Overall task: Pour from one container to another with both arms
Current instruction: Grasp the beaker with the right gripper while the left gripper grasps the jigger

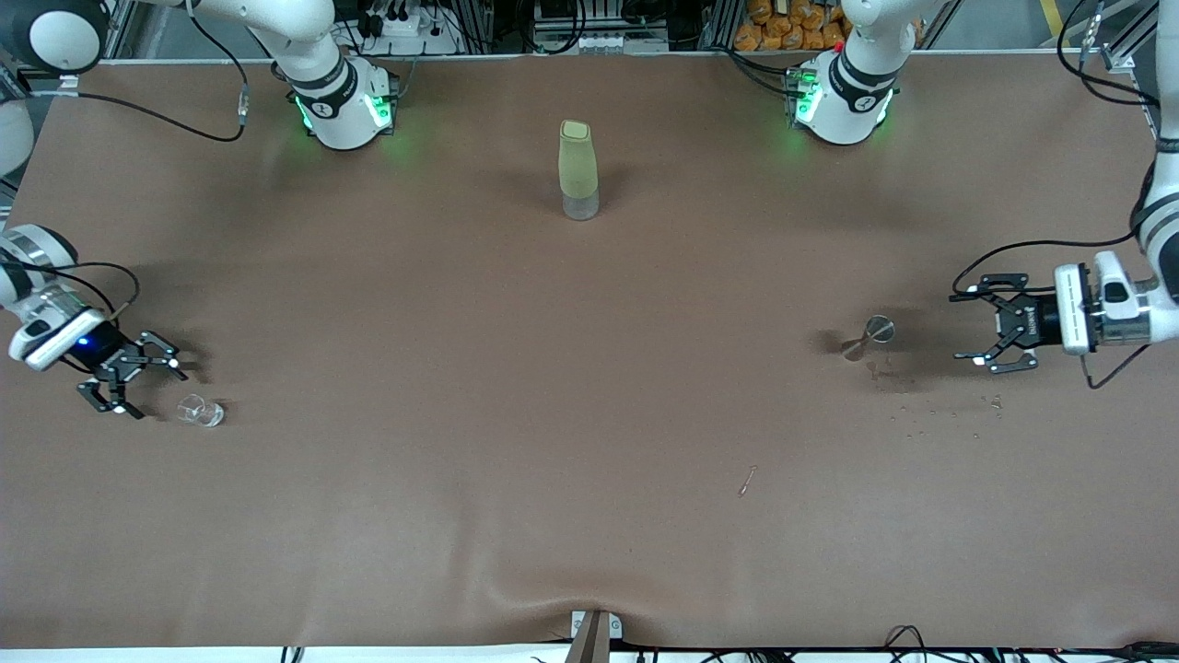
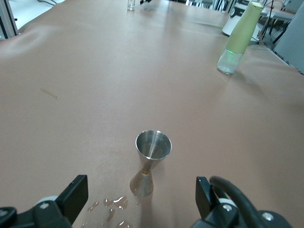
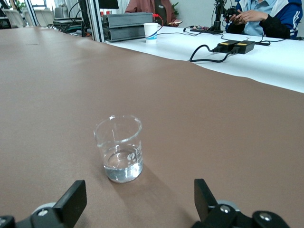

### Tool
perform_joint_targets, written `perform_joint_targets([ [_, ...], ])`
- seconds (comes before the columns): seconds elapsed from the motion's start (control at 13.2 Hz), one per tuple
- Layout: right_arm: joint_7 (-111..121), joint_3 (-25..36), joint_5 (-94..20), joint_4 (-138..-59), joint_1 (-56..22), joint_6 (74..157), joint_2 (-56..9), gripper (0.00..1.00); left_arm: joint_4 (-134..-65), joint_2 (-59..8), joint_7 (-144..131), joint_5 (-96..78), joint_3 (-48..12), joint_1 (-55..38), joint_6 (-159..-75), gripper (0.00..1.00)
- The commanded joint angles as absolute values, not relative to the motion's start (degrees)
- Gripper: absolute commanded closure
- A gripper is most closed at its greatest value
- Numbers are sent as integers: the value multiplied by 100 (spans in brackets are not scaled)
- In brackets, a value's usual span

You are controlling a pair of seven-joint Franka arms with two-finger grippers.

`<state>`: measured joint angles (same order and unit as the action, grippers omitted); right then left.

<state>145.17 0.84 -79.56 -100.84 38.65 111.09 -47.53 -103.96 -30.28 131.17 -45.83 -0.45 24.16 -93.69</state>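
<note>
The steel jigger [image 1: 869,338] stands upright near the left arm's end of the table, its open cup up and its long axis vertical; in the front view it sits at about nine o'clock from the left gripper [image 1: 986,343], just beside it but not touching. That gripper's fingers are spread wide and empty, and in the left wrist view the jigger [image 2: 151,161] lies centred between the two fingertips, so by my reading a straight advance would bring the jaws around its narrow waist. A few water drops [image 1: 930,410] spot the cloth nearer to the front camera than the jigger.

The small glass beaker [image 1: 202,411] stands upright near the right arm's end, a little clear liquid in its bottom. It lies at about four o'clock from the right gripper [image 1: 126,378] in the front view, close by and apart. This gripper also gapes wide with nothing in it, and the right wrist view shows the beaker [image 3: 119,148] between its fingertips.

Each arm is plainly the nearer one to its own vessel; neither is yet grasped.

Counted: one jigger, one beaker, one tall green-sleeved bottle [image 1: 578,169] standing upright at mid-table toward the bases, well apart from both grippers, and one small thin scrap [image 1: 747,480] on the brown table cover [image 1: 479,387].
</note>
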Motion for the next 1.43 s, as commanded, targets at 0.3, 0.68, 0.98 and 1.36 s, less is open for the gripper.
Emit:
perform_joint_targets([
  [0.3,14923,53,-8516,-9984,3701,10854,-5080,0,-10327,-3840,14245,-5281,-97,2531,-9360,0],
  [0.68,14950,53,-8754,-9888,3507,10863,-5115,0,-10432,-4209,14791,-5764,-141,2514,-9352,0],
  [0.98,15108,53,-8929,-9747,3445,10863,-5290,0,-10660,-4342,15046,-6274,-202,2435,-9352,0],
  [1.36,15214,53,-9166,-9721,3331,10863,-5396,0,-10758,-4517,15257,-6565,-307,2364,-9352,0],
])
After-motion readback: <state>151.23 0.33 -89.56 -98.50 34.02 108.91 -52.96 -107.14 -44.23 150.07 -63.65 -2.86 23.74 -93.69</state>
